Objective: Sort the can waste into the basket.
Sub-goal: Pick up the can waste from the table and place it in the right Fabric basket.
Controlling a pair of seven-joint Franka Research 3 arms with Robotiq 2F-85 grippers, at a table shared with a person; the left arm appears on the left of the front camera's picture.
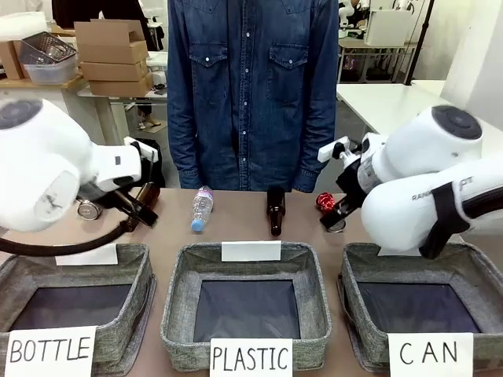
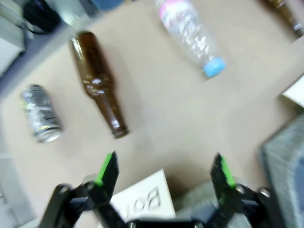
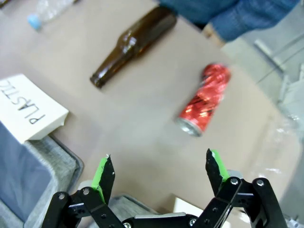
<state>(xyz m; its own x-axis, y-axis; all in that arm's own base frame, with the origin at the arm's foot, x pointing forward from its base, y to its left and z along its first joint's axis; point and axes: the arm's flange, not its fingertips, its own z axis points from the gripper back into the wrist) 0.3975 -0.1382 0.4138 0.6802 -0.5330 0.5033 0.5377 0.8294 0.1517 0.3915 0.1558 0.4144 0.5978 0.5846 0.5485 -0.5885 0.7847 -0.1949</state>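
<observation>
The shiny red can (image 1: 324, 202) lies on its side near the table's far edge. In the right wrist view the red can (image 3: 203, 99) sits ahead and slightly right of my open right gripper (image 3: 159, 171), apart from the green pads. In the front view the right gripper (image 1: 336, 215) hovers just beside it. The dark and silver can (image 2: 41, 114) lies ahead and far left of my open left gripper (image 2: 164, 173); from the front this can (image 1: 86, 210) is at the far left. The CAN basket (image 1: 424, 308) stands at front right with nothing in it, under the right arm.
A brown bottle (image 2: 99, 83) lies between the silver can and a clear plastic bottle (image 1: 202, 208). A second brown bottle (image 1: 275, 208) lies mid-table. Baskets signed BOTTLE (image 1: 118, 259) and PLASTIC (image 1: 177, 275) stand along the front. A person in a denim shirt (image 1: 251, 86) stands at the far side.
</observation>
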